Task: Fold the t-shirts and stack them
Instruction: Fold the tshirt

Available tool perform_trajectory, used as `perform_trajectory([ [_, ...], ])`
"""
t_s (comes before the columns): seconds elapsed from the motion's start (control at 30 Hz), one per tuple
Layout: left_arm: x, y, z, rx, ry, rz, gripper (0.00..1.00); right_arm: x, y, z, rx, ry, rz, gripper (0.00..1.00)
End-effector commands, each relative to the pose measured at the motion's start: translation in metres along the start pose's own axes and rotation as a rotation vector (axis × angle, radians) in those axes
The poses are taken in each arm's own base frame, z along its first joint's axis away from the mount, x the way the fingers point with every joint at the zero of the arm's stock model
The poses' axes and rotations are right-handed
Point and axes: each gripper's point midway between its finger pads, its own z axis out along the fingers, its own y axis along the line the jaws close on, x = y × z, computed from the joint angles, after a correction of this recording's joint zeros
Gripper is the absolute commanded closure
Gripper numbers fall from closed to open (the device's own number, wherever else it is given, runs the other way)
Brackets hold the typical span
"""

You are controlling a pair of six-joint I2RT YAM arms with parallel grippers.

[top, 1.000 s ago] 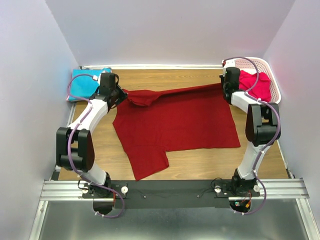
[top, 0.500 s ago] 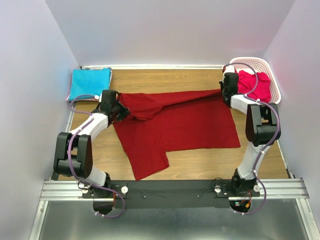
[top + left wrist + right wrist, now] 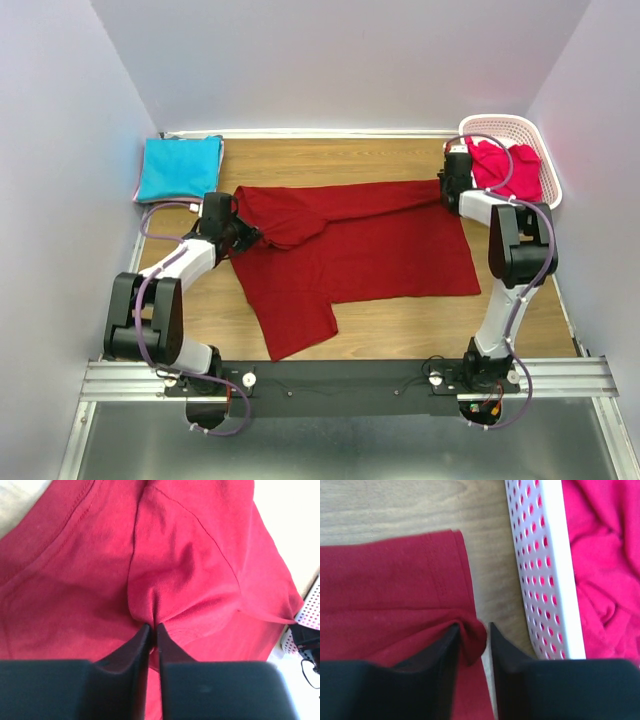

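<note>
The dark red shirt (image 3: 370,250) lies spread across the middle of the table (image 3: 330,155), its far edge folded over between the two arms. The left arm bends low along the left side, wrist turned inward. The left gripper (image 3: 152,626) presses its fingers together on a pucker of cloth. The right arm reaches up the right side, and the right gripper (image 3: 472,630) opens to let go of a fold at the shirt's corner, just beside the basket (image 3: 542,580) holding the pink-red shirt (image 3: 600,555). The turquoise shirt (image 3: 178,168) lies folded at the far left corner.
</note>
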Motion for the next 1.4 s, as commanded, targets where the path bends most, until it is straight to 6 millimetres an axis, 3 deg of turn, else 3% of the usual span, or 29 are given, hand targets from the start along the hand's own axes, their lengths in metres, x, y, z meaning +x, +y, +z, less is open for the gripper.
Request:
perform_trajectory([
  [0.0, -0.011, -0.012, -0.019, 0.049, -0.066, 0.006, 0.76, -0.035, -0.013, -0.029, -0.013, -0.060, 0.104, 0.56],
  [0.03, -0.017, -0.015, -0.027, 0.059, -0.097, 0.011, 0.75, -0.032, -0.011, -0.035, -0.030, -0.041, 0.105, 0.55],
  [0.17, -0.033, -0.019, -0.043, 0.038, -0.172, 0.060, 0.72, -0.053, -0.006, -0.066, -0.125, -0.093, 0.187, 0.50],
  [0.27, -0.044, -0.019, -0.050, 0.024, -0.221, 0.093, 0.54, -0.066, 0.004, -0.090, -0.222, -0.131, 0.248, 0.45],
  [0.3, -0.046, -0.019, -0.051, 0.022, -0.234, 0.101, 0.43, -0.066, 0.011, -0.094, -0.264, -0.131, 0.266, 0.39],
  [0.37, -0.047, -0.019, -0.049, 0.020, -0.239, 0.133, 0.34, -0.069, 0.017, -0.104, -0.311, -0.137, 0.294, 0.33],
  [0.47, -0.044, -0.013, -0.040, 0.000, -0.212, 0.184, 0.26, -0.061, 0.043, -0.120, -0.465, -0.105, 0.345, 0.32],
  [0.6, -0.036, 0.004, -0.024, -0.052, -0.161, 0.250, 0.26, -0.032, 0.076, -0.135, -0.625, 0.033, 0.469, 0.32],
  [0.67, -0.030, 0.010, -0.016, -0.068, -0.128, 0.266, 0.27, -0.007, 0.086, -0.137, -0.653, 0.106, 0.496, 0.32],
  [0.77, -0.013, 0.023, -0.006, -0.077, -0.047, 0.286, 0.27, 0.020, 0.091, -0.142, -0.657, 0.184, 0.518, 0.32],
  [0.93, 0.018, 0.056, -0.003, -0.120, 0.048, 0.255, 0.27, 0.090, 0.090, -0.154, -0.591, 0.346, 0.532, 0.32],
  [1.0, 0.032, 0.073, -0.006, -0.154, 0.090, 0.235, 0.28, 0.116, 0.089, -0.161, -0.572, 0.424, 0.535, 0.31],
  [1.2, 0.045, 0.102, -0.030, -0.237, 0.090, 0.197, 0.31, 0.170, 0.077, -0.187, -0.474, 0.588, 0.534, 0.28],
  [1.27, 0.045, 0.100, -0.040, -0.222, 0.070, 0.185, 0.31, 0.182, 0.074, -0.198, -0.460, 0.633, 0.521, 0.27],
  [1.33, 0.051, 0.109, -0.050, -0.244, 0.075, 0.163, 0.32, 0.181, 0.065, -0.204, -0.440, 0.613, 0.505, 0.27],
  [1.37, 0.049, 0.103, -0.057, -0.216, 0.055, 0.164, 0.32, 0.183, 0.062, -0.209, -0.434, 0.615, 0.494, 0.26],
])
